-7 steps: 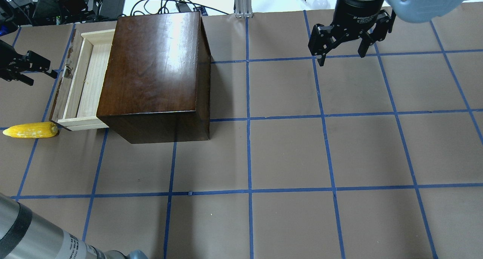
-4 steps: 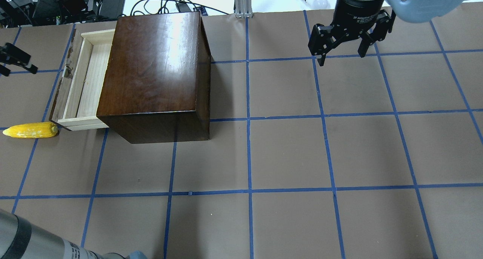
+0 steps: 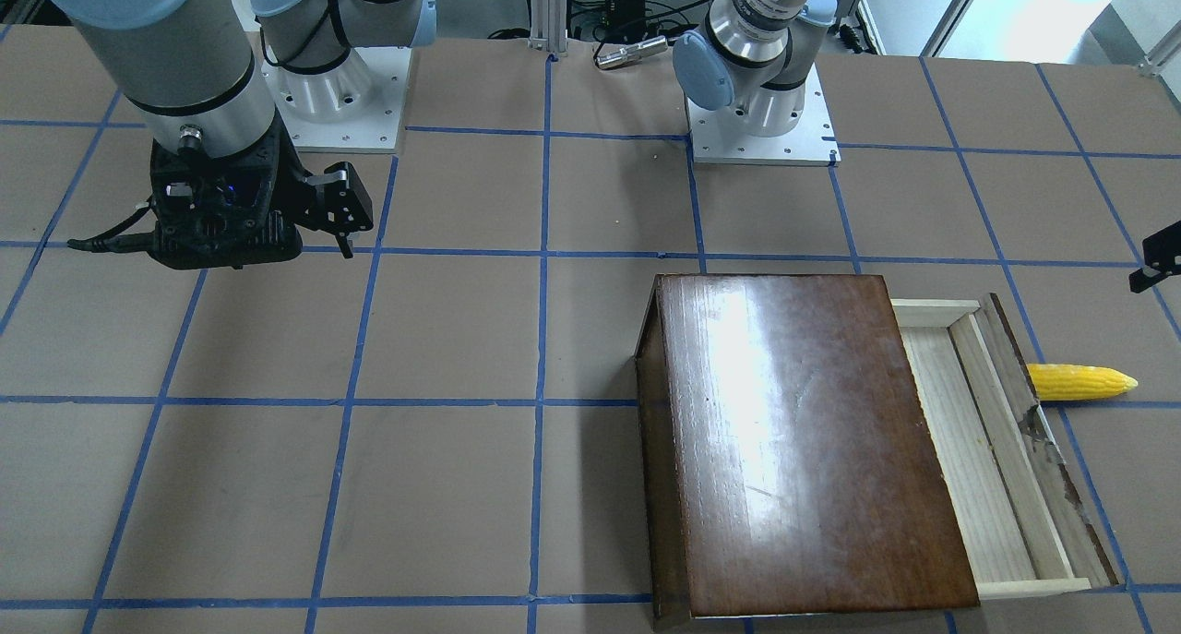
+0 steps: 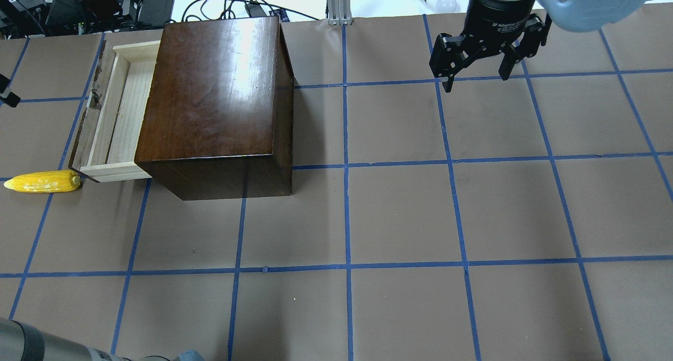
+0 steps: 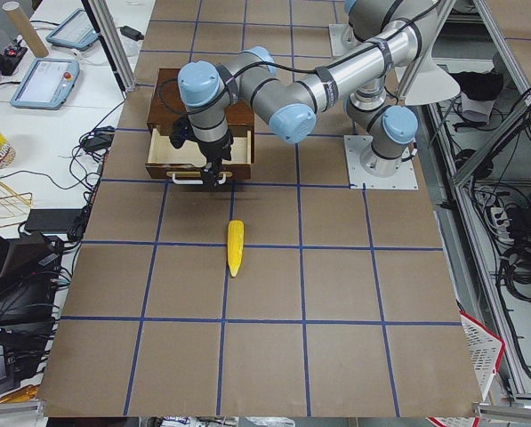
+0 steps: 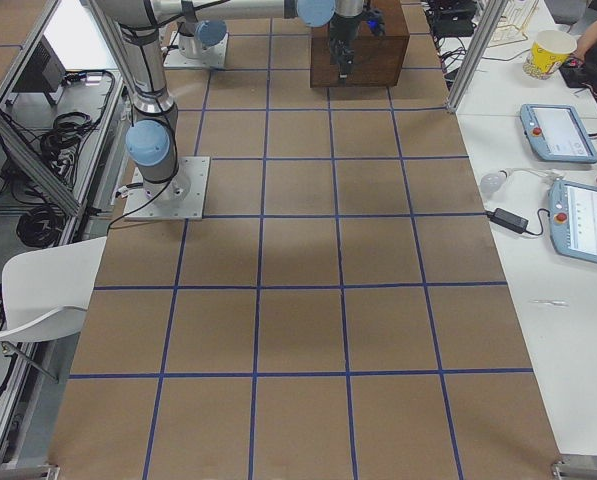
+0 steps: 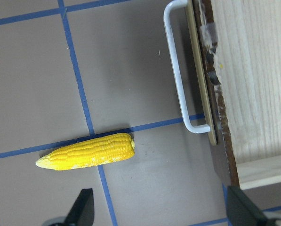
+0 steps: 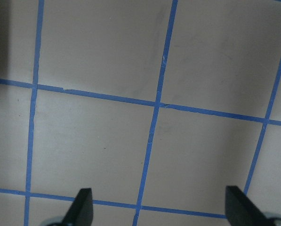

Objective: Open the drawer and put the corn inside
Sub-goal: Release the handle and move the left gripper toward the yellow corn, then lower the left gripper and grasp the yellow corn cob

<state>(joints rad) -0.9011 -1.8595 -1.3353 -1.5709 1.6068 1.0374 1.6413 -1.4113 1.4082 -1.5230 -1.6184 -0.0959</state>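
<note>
The drawer point(image 4: 118, 114) is pulled out of the dark-brown cabinet point(image 4: 215, 88), and its pale wood tray is empty. Its chipped front panel carries a white handle point(image 7: 175, 70). The yellow corn point(image 4: 42, 182) lies on the table by the near corner of the drawer front, and it also shows in the left wrist view point(image 7: 88, 150). My left gripper point(image 7: 164, 212) is open and empty, hanging over the table in front of the drawer. Only its tip point(image 4: 4, 93) shows at the overhead view's left edge. My right gripper point(image 4: 476, 80) is open and empty, far to the right.
The table is brown paper with a grid of blue tape point(image 4: 347, 166). Cables and power bricks point(image 4: 105, 6) lie beyond the far edge behind the cabinet. A metal post point(image 4: 339, 3) stands at the far middle edge.
My left gripper has moved left, away from the drawer front, almost out of the overhead view. The drawer, the corn and my right gripper have not moved.
</note>
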